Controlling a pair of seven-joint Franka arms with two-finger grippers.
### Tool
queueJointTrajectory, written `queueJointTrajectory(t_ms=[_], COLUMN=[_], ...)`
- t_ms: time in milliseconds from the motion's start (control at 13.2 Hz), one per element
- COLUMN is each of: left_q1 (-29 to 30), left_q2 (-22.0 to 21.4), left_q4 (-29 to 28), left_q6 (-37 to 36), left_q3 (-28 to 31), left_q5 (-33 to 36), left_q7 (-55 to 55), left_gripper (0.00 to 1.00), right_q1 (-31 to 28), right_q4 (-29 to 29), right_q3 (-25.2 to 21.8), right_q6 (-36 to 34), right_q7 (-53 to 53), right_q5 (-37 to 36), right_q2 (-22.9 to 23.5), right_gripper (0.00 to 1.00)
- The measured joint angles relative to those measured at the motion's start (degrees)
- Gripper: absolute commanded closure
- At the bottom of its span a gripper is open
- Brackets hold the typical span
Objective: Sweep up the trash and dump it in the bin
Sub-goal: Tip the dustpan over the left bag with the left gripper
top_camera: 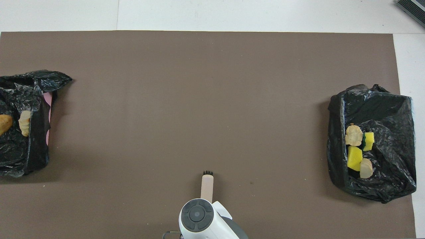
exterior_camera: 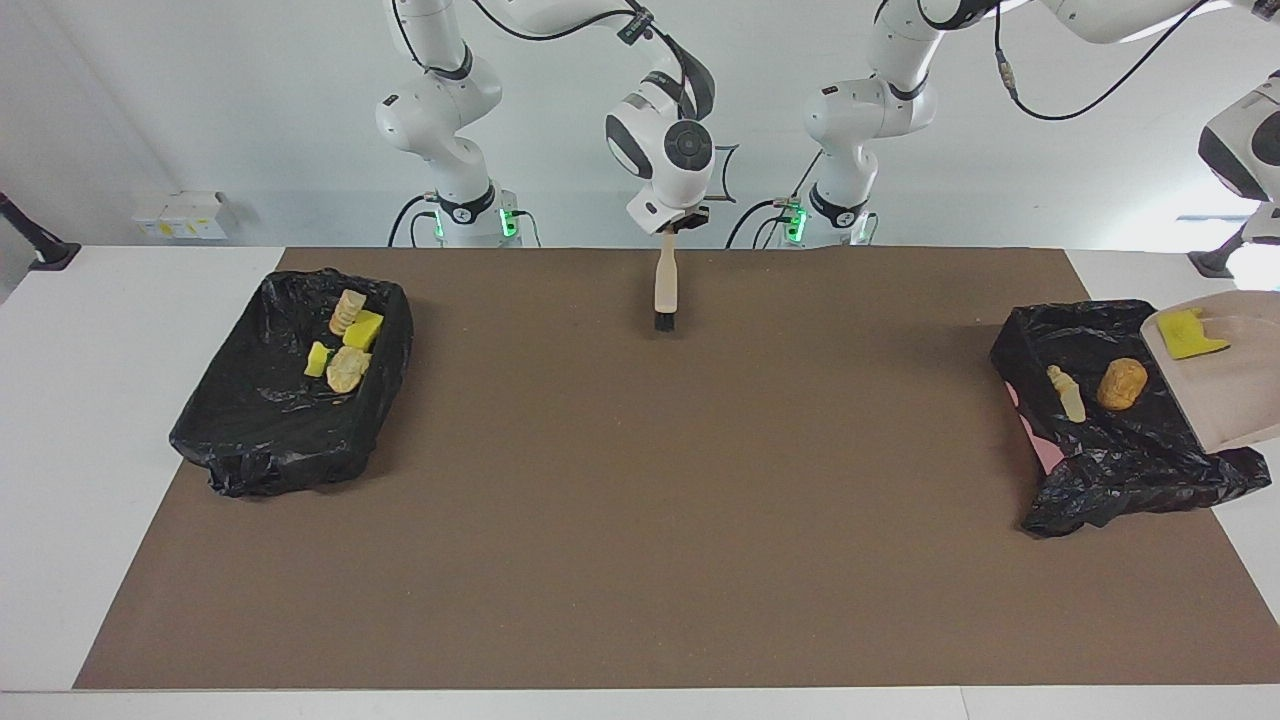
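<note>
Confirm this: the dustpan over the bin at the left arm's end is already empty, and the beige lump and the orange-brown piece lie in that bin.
Not empty: the facing view shows a yellow sponge wedge on the tilted dustpan. The beige lump and orange-brown piece do lie in that bin.

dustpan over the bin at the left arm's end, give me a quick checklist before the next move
1. Dustpan tilted over the bin: ok.
2. Dustpan emptied: not ok, a yellow sponge wedge sits on it.
3. Beige lump and orange-brown piece inside the bin: ok.
4. Left pincer's grip on the dustpan: cannot tell, pincer out of view.
5. Right pincer holds the brush upright over the mat, clear of both bins: ok.
6. Mat free of loose trash: ok, none visible; the other four scraps lie in the other bin.
</note>
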Motion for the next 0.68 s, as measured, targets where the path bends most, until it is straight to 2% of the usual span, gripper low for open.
queueJointTrajectory(t_ms=[227, 454, 681], left_q1=[-2.8, -3.7, -4.4], left_q2=[-0.9, -1.9, -5.4], left_q4=[0.1, 0.1, -0.9], left_q6=[-5.8, -11.5, -16.5], left_q3=[-0.2, -3.6, -9.7], left_q5=[4.6, 11.6, 19.5], left_q7=[-2.8, -5.1, -10.0], left_gripper=[1.0, 1.0, 1.0], right_q1=[0.6, 0.8, 0.7], right_q4=[-0.6, -0.6, -0.4], right_q3=[0.1, 0.1, 0.0], right_q6=[0.8, 0.8, 0.8], right_q7=[-0.3, -1.9, -2.1], right_q5=[0.2, 0.2, 0.2], right_q2=[1.3, 1.3, 1.3], right_gripper=[1.0, 0.81, 0.63])
